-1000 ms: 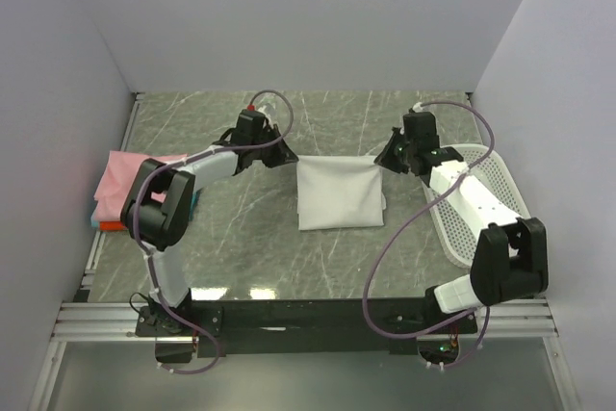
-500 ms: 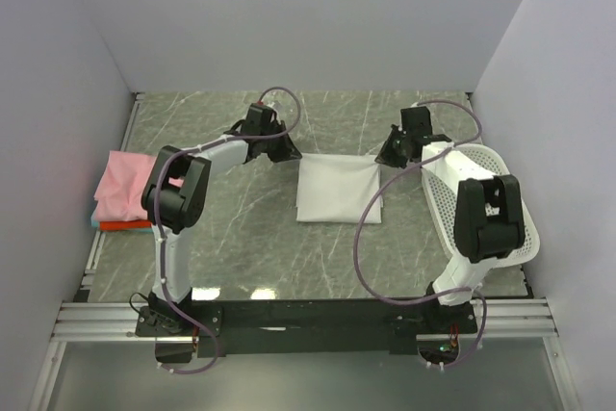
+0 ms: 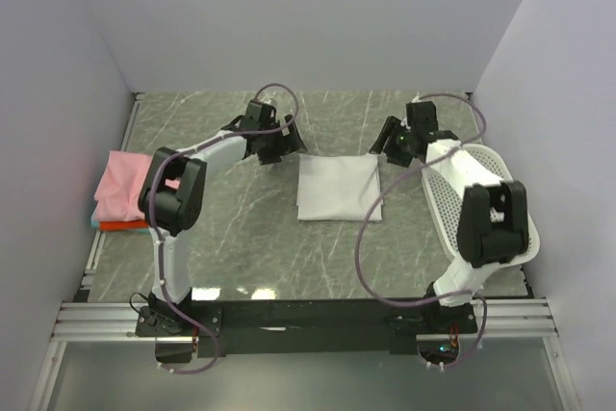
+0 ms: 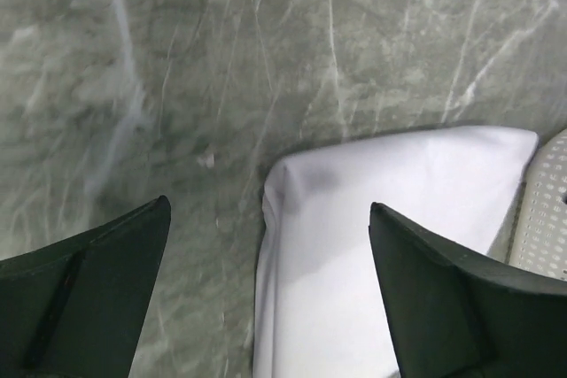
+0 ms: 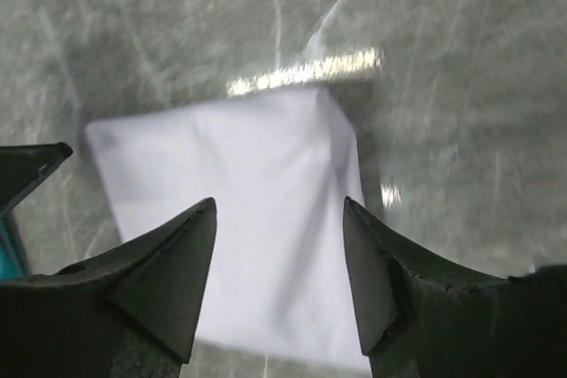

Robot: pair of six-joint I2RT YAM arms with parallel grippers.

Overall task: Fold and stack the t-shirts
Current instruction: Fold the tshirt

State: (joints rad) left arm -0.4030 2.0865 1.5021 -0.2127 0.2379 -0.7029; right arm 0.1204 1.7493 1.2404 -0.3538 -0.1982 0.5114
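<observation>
The white t-shirt [image 3: 335, 188] lies flat in the middle of the table [image 3: 241, 238], folded into a tidy rectangle with its edges roughly square to the table's sides. It sits well apart from the stack at the table's left edge, where a pink t-shirt [image 3: 127, 183] rests on top of an orange-red one [image 3: 125, 225] (only a strip of the lower one shows).

Your two arms bracket the white shirt's far edge, one at each corner. The left pincer [image 4: 268, 205] hangs over the far-left corner with its jaws wide apart and nothing between them; in its wrist view the corner of the cloth lies just below the gap. The right pincer [image 5: 279, 201] hovers over the far-right corner, jaws also apart and empty, though not as wide. Neither one is gripping the cloth.

The symmetric placement makes sense for soft cloth — holding both far corners keeps an edge taut and straight, so a fold lands even. The fold itself looks finished, so the step in hand is probably getting this rectangle onto the pink pile.

Watch the right side: the white basket [image 3: 500, 190] sits close to that arm's elbow. And lift with care — a folded shirt picked up by one edge tends to open out.
</observation>
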